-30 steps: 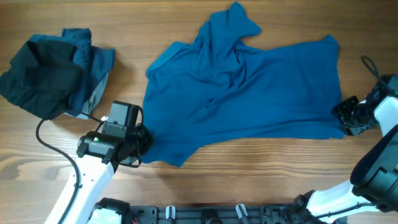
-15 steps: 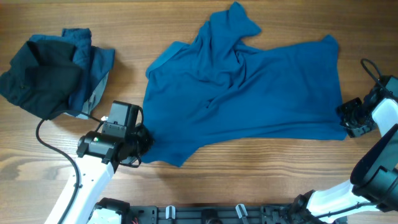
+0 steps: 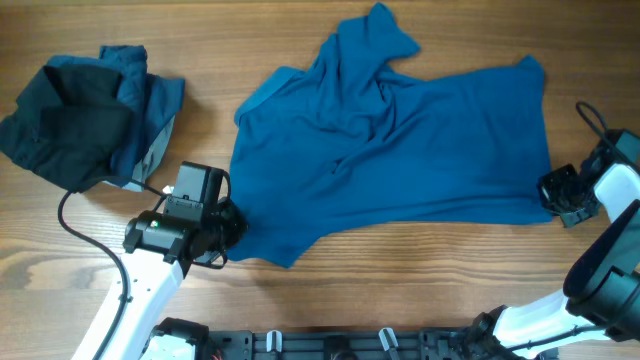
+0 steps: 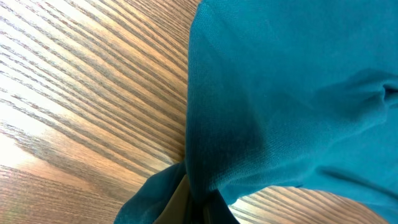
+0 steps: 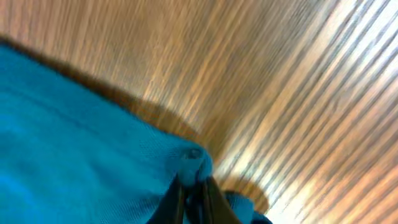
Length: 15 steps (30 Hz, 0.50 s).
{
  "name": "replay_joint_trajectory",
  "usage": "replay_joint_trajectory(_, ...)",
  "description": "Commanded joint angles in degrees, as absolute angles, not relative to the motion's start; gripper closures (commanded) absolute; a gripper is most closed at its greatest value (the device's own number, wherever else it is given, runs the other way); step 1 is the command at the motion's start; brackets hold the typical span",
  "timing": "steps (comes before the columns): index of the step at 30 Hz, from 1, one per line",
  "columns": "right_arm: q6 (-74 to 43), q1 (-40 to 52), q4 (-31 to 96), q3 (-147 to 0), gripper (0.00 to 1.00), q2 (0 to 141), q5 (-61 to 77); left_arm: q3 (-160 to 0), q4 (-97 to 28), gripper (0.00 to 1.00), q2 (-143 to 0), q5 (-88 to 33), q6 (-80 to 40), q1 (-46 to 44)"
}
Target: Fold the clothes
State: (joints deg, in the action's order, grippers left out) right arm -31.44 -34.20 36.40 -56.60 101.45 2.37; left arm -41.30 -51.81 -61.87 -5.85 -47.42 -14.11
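from overhead, the blue top point(image 3: 400, 150) lies spread across the middle and right of the wooden table point(image 3: 300, 40). it is a plain mid-blue and mostly flat, with a crumpled ridge running from its upper middle down toward the lower left. one sleeve is twisted up at the far edge. its lower hem runs almost straight to the right corner, and the lower left corner tapers to a point near the front. the left gripper point(image 3: 232, 225) is clamped on that left edge, while the right gripper point(image 3: 553, 195) is pinched onto the lower right corner. bare wood lies open along the front, beyond the far edge, and between the top and a pile of darker garments point(image 3: 80, 120) at the far left. that pile of near-black and blue cloth, with a grey lining showing, sits well apart from the top. a black cable point(image 3: 75, 230) loops beside the left arm.

in the left wrist view, the blue top point(image 4: 292, 93) fills the right side over the table point(image 4: 74, 81). its edge is drawn down into the closed left gripper point(image 4: 199, 208).

the right wrist view is blurred. the blue top point(image 5: 74, 137) covers the lower left, and a bunched corner is nipped in the closed right gripper point(image 5: 193, 186). clear table point(image 5: 280, 74) lies beyond.
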Motion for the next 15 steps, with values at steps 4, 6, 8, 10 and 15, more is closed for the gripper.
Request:
replay_joint_trajectory(4, -28.84, -33.82, 41.21, -62.37, 0.96, 92.33, 6.07, -40.95, -51.66, 0.96, -61.49, -4.69, -46.68, -13.65)
replay_joint_trajectory(6, -28.86, -33.82, 40.97, -62.37, 0.96, 87.9, 6.04, -40.95, -51.29, 0.96, -61.49, -4.69, -46.68, -13.65)
replay_joint_trajectory(8, -27.73, -33.82, 38.92, -62.37, 0.96, 85.49, 6.09, -40.95, -51.07, 0.96, -61.49, -4.69, -46.68, -13.65)
replay_joint_trajectory(10, -27.03, -33.82, 38.41, -62.37, 0.94, 84.4, 6.07, -40.95, -50.98, 0.96, -61.49, -4.67, -46.68, -13.65)
replay_joint_trajectory(15, -28.36, -33.82, 41.1, -62.22, 0.84, 85.93, 1.74, -40.95, -50.33, 0.96, -61.49, -4.69, -46.68, -13.65)
